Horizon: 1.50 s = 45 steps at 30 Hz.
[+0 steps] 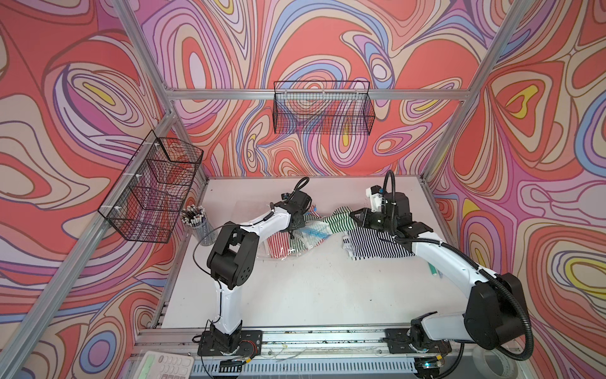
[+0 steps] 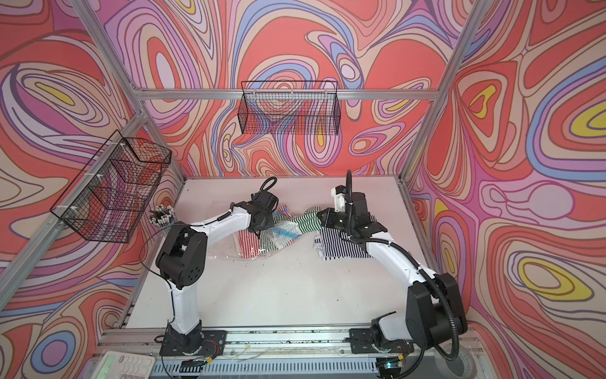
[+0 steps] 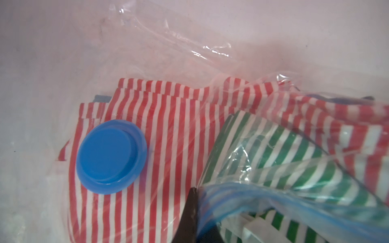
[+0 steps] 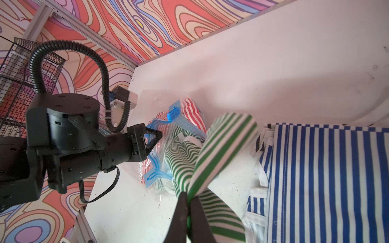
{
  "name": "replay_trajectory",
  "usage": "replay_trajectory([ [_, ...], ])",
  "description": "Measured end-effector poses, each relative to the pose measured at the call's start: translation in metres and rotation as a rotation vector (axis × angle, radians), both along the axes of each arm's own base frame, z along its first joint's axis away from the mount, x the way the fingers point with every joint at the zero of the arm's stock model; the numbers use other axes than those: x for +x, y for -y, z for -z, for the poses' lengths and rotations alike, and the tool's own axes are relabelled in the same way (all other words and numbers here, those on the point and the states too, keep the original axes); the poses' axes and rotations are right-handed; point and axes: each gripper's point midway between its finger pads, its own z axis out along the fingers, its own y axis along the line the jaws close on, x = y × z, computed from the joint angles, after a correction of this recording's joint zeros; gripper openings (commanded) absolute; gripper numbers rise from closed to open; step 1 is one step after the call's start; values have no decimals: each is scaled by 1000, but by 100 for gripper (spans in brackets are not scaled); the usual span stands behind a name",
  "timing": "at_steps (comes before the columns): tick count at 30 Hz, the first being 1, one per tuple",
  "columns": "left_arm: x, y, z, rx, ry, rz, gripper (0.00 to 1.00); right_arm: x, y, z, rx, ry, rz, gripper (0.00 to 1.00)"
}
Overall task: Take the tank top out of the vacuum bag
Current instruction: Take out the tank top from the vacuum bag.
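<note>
The clear vacuum bag lies crumpled mid-table, its round blue valve cap over a red-striped garment inside. My left gripper is shut on the bag's light-blue zip strip at the mouth. A green-and-white striped tank top stretches from the bag's mouth toward the right. My right gripper is shut on its free end, lifted off the table. The tank top's other end is still under the plastic. In a top view the right gripper hangs above a blue-striped garment.
The blue-striped garment lies flat under the right arm. A cup of pens stands at the table's left edge below a wire basket. Another basket hangs on the back wall. A teal pen lies by the right arm.
</note>
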Motion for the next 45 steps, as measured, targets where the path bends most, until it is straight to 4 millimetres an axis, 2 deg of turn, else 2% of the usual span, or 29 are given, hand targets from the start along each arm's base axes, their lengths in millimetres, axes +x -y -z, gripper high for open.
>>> replay_trajectory([
  [8, -2, 19, -1, -20, 1, 45, 0, 4, 14, 7, -31, -16, 48, 0],
  [25, -9, 40, -3, -6, 17, 99, 0, 7, 49, 37, -105, -61, 175, 0],
  [33, -9, 40, -3, -4, 20, 99, 0, 7, 77, 55, -162, -110, 262, 0],
  [45, -13, 42, 2, 0, 13, 107, 0, 6, 99, 70, -256, -119, 347, 0],
])
